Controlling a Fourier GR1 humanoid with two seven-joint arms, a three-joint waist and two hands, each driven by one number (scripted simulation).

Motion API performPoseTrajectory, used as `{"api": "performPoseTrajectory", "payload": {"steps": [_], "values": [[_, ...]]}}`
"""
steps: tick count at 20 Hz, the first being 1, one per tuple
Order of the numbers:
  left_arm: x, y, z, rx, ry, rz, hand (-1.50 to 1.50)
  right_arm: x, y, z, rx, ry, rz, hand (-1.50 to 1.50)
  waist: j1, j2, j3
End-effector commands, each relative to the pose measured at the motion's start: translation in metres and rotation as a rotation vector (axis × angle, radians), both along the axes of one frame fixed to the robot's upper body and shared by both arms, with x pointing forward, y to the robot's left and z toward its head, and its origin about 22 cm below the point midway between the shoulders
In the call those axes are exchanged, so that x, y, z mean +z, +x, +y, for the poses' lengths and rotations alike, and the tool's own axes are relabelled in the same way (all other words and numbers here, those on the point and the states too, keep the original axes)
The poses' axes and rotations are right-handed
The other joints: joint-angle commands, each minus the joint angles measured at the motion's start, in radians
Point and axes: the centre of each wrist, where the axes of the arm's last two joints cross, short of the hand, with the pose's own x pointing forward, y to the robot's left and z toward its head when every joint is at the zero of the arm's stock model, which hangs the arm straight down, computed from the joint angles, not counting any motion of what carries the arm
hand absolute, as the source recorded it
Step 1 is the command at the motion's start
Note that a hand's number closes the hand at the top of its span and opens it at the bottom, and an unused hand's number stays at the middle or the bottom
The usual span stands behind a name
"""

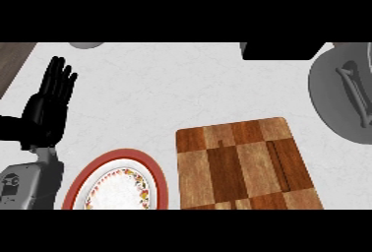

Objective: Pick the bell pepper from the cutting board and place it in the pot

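At the far left the left hand rests open, fingers straight and pointing up. Next along, a red-rimmed plate sits just left of the checkered cutting board, whose top is bare. At the right edge sits the grey pot, partly cropped; the bell pepper and right hand don't show.

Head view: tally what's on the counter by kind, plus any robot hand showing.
Cutting board: 1
Plate: 1
Pot: 1
Dark object at the top edge, cut off, kind unclear: 1
Grey object at the top-left edge, cut off, kind unclear: 1
Robot hand: 1, the left, open at the view's left
Bell pepper: 0 visible
Total: 6
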Motion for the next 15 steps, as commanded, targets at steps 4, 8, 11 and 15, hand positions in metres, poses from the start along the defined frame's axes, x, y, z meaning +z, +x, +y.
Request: {"api": "performPoseTrajectory", "payload": {"steps": [4,8,11,15], "values": [[0.005,-0.005,-0.011,0.015,0.005,-0.015,0.0,-0.022,-0.077,-0.013,-0.039,-0.038,-0.036,-1.5,-0.004,0.003,0.009],[-0.007,-0.002,-0.009,0.008,0.006,-0.007,0.0,-0.027,-0.109,-0.02,-0.058,-0.03,-0.055,-1.5,0.001,0.007,0.009],[-0.003,0.005,-0.006,0.009,-0.001,-0.003,0.0,-0.03,-0.146,-0.021,-0.035,-0.021,-0.052,-1.5,-0.002,0.007,0.009],[-0.012,-0.014,0.006,-0.009,0.002,-0.003,0.0,-0.029,-0.176,-0.011,-0.07,-0.037,-0.038,-1.5,0.003,0.006,0.008]]}}
